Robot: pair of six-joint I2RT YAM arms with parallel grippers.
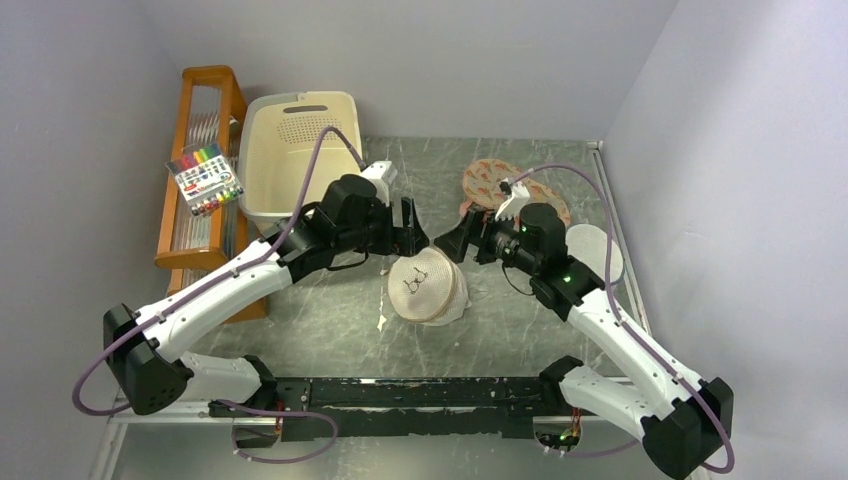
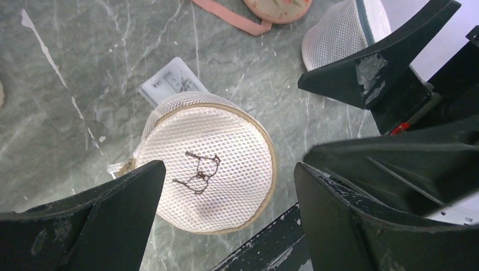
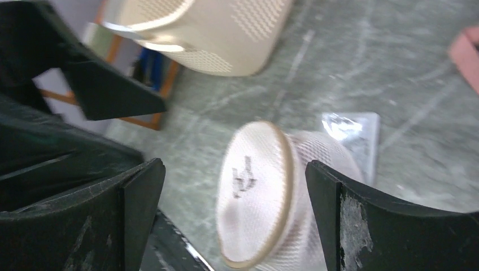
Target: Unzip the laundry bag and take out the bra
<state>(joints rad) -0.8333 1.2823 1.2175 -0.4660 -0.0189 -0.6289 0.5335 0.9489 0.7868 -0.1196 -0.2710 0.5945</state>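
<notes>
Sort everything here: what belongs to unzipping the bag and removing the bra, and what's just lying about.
Job: laundry bag, left end effector, right end effector.
Lying about: floral cloth pads with a pink strap, white mesh bag, basket, markers, rack, packet.

No readable words anywhere. The laundry bag (image 2: 240, 141), mid-frame, only has a dark stitched squiggle (image 2: 199, 169) on its flat face. The white label (image 2: 169, 83) peeking out above it carries print too tiny to read.
</notes>
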